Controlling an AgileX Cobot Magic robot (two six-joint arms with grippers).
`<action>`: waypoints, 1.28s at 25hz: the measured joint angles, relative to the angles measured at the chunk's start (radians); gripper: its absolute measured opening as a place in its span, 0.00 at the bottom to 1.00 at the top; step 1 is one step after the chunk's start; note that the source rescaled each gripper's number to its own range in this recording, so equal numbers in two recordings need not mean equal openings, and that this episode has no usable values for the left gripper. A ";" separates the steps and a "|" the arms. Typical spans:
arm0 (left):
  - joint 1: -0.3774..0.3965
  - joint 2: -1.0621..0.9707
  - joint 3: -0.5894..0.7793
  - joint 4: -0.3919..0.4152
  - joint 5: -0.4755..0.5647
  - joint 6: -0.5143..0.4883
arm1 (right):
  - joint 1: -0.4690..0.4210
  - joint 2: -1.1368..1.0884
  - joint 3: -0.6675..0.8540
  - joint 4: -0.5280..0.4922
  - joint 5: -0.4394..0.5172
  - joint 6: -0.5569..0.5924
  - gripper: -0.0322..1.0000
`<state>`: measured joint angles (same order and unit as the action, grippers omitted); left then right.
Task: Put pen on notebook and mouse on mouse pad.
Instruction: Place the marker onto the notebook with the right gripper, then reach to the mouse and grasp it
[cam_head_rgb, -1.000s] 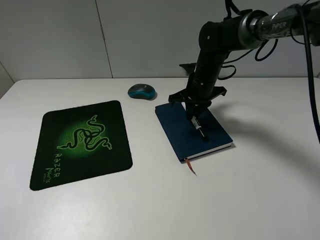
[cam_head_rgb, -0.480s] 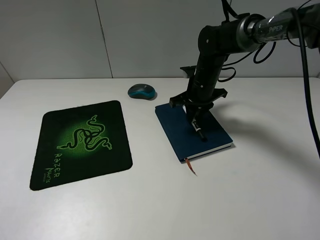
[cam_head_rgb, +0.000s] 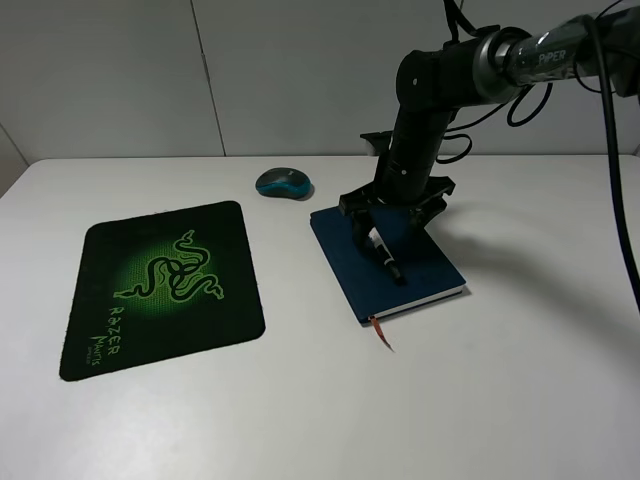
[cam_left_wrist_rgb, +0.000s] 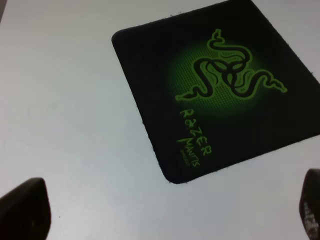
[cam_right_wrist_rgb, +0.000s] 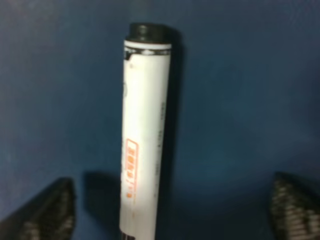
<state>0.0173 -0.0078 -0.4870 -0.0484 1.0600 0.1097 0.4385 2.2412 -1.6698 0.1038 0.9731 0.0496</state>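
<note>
Pen (cam_right_wrist_rgb: 142, 130): on notebook (cam_head_rgb: 428, 268); one end cut off at frame edge; barrel print blurred, unreadable.
Notebook: far edge partly hidden behind right gripper (cam_head_rgb: 393, 222).
Mouse pad (cam_left_wrist_rgb: 150, 75): two corners cut off, left wrist view.

White table (cam_head_rgb: 480, 400) bears mouse pad (cam_head_rgb: 160, 290) left; mouse (cam_head_rgb: 284, 184) at rear; notebook (cam_head_rgb: 425, 270) mid-right

One each: pen (cam_head_rgb: 383, 252), notebook (cam_head_rgb: 422, 274), mouse (cam_head_rgb: 284, 183), mouse pad (cam_head_rgb: 160, 285).
</note>
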 joint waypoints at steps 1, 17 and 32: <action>0.000 0.000 0.000 0.000 0.000 0.000 | 0.000 0.000 0.000 0.000 0.000 0.000 0.96; 0.000 0.000 0.000 0.000 0.000 0.000 | 0.000 -0.010 -0.177 -0.032 0.218 0.000 1.00; 0.000 0.000 0.000 0.001 -0.001 0.000 | 0.000 -0.261 -0.131 -0.046 0.239 0.018 1.00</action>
<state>0.0173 -0.0078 -0.4870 -0.0475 1.0591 0.1097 0.4385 1.9804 -1.8012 0.0575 1.2124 0.0672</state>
